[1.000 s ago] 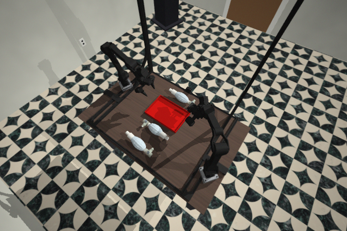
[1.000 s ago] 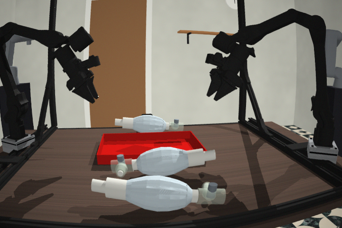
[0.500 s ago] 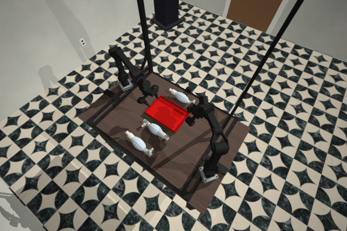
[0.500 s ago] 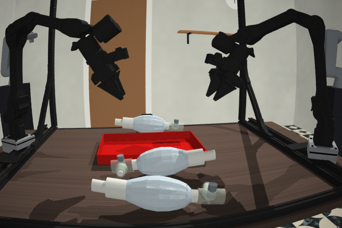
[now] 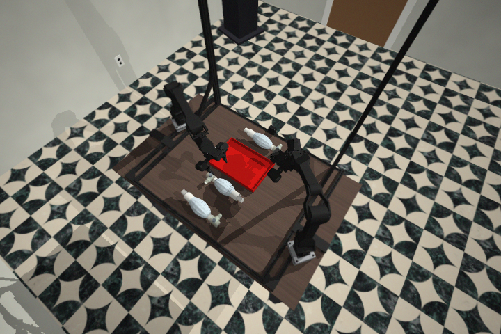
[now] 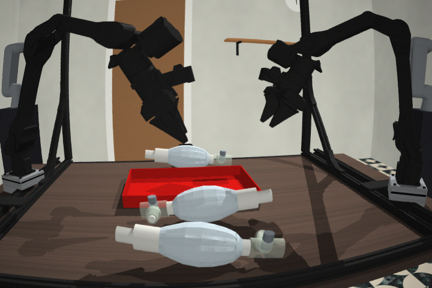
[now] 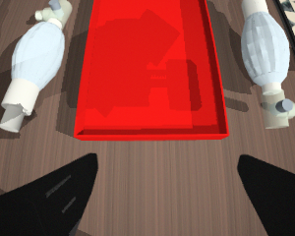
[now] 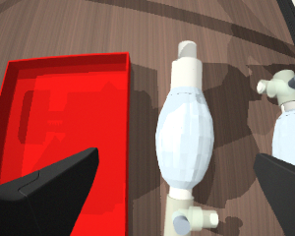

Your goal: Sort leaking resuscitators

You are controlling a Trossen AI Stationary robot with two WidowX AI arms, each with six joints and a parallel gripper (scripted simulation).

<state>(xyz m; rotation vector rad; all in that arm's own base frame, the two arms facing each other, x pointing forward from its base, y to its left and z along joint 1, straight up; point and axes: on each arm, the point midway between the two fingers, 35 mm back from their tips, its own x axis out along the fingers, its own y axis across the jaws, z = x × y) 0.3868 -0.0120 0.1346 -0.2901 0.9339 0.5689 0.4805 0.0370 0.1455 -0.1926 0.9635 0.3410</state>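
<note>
Resuscitators (image 5: 223, 186) (image 6: 206, 203) (image 7: 38, 55) (image 8: 185, 138) lie roughly parallel, the middle one pointing opposite.
</note>
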